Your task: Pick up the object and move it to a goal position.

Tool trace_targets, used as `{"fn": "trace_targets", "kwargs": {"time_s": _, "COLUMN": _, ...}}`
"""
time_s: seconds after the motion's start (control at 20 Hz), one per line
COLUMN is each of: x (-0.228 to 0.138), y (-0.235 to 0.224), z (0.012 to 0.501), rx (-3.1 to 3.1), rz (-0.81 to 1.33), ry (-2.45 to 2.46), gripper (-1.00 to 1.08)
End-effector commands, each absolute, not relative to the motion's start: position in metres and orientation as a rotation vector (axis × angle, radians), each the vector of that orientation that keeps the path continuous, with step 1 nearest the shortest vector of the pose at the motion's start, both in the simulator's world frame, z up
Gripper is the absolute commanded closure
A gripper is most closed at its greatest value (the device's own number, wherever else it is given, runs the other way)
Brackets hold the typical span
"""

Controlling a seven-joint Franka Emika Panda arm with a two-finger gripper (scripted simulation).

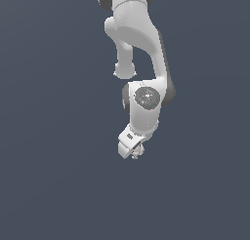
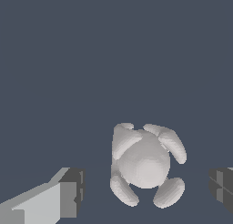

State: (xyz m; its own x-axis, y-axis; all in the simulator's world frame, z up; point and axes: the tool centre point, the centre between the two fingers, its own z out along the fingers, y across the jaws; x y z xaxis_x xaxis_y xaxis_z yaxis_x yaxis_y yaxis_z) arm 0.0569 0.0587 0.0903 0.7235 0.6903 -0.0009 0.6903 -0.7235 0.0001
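The gripper (image 2: 145,191) hangs low over the object (image 2: 145,163), a little pale lump with knobs. Its fingers (image 2: 73,191) are spread wide with the lump in the gap between them, not touching, probably so they can squeeze it.

Pale knobbed object (image 2: 144,163) lies between the hand (image 2: 148,191) fingertips (image 2: 73,191). Gaps show on both sides; fingers spread, not touching it
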Motion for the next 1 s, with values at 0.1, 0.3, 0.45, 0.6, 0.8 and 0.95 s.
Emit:
{"fn": "trace_targets", "kwargs": {"time_s": 0.1, "x": 0.057, "y": 0.059, "z": 0.090, "rx": 2.914, "rz": -0.001, "ry": 1.173, "gripper": -0.92}}
{"fn": "trace_targets", "kwargs": {"time_s": 0.3, "x": 0.057, "y": 0.059, "z": 0.080, "rx": 2.914, "rz": -0.001, "ry": 1.174, "gripper": -0.92}}
{"fn": "trace_targets", "kwargs": {"time_s": 0.45, "x": 0.057, "y": 0.059, "z": 0.066, "rx": 2.913, "rz": -0.001, "ry": 1.176, "gripper": -0.92}}
{"fn": "trace_targets", "kwargs": {"time_s": 0.6, "x": 0.056, "y": 0.059, "z": 0.050, "rx": 2.912, "rz": 0.000, "ry": 1.179, "gripper": -0.92}}
{"fn": "trace_targets", "kwargs": {"time_s": 0.8, "x": 0.057, "y": 0.059, "z": 0.040, "rx": 2.912, "rz": 0.000, "ry": 1.180, "gripper": -0.92}}
{"fn": "trace_targets", "kwargs": {"time_s": 0.95, "x": 0.058, "y": 0.059, "z": 0.040, "rx": 2.912, "rz": 0.000, "ry": 1.180, "gripper": -0.92}}
